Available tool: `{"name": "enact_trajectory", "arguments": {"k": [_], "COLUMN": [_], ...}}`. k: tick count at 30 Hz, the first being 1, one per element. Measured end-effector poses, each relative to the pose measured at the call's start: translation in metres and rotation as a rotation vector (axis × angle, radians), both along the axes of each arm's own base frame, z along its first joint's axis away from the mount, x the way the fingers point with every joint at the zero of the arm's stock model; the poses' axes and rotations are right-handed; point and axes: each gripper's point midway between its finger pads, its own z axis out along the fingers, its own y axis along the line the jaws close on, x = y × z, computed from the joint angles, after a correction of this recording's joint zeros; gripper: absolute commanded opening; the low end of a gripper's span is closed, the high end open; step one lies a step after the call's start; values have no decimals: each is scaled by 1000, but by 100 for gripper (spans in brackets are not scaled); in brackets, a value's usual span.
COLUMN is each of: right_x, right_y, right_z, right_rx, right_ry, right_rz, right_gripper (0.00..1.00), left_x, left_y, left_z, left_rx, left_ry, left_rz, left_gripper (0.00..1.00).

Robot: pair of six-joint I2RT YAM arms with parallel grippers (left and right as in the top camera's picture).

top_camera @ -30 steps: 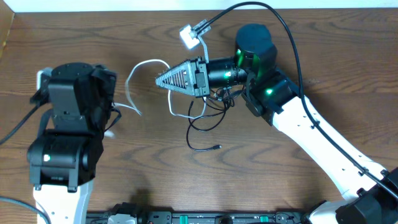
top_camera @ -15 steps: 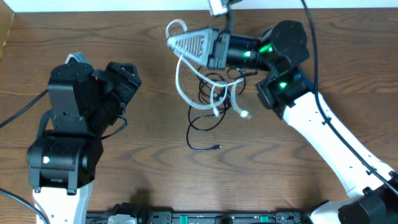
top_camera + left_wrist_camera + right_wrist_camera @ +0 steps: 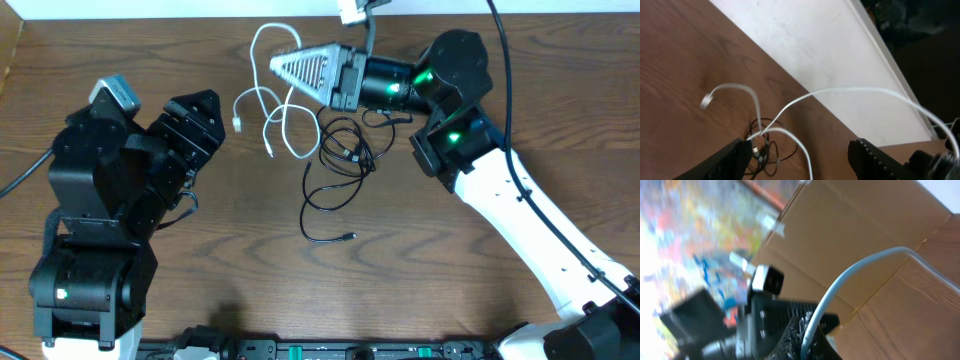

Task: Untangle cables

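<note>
Right tool (image 3: 278, 66) clamps white cable (image 3: 855, 89). Left tool (image 3: 205, 120) open; cable's free end at its 3 o'clock, left arm nearer. Black cables (image 3: 340, 150) beyond.

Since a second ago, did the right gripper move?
Yes. The right gripper, shut on the white cable, went toward the far edge of the table.
</note>
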Motion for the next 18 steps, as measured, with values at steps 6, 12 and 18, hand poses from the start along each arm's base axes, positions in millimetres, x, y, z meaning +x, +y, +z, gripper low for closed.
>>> {"name": "enact_trajectory", "arguments": {"k": [6, 12, 18], "right_x": [-25, -39, -51], "right_y": [1, 2, 10], "right_z": [-6, -15, -24], "right_rx": [-37, -61, -76], "right_ry": [-244, -379, -440], "right_rz": [106, 173, 216], "right_gripper": [1, 1, 1], "left_x": [2, -1, -4], "left_y": [-1, -13, -29], "left_z": [5, 7, 15], "left_rx": [-99, -314, -473], "left_ry": [0, 58, 88], "left_rz": [35, 49, 8], "left_gripper": [67, 84, 84]}}
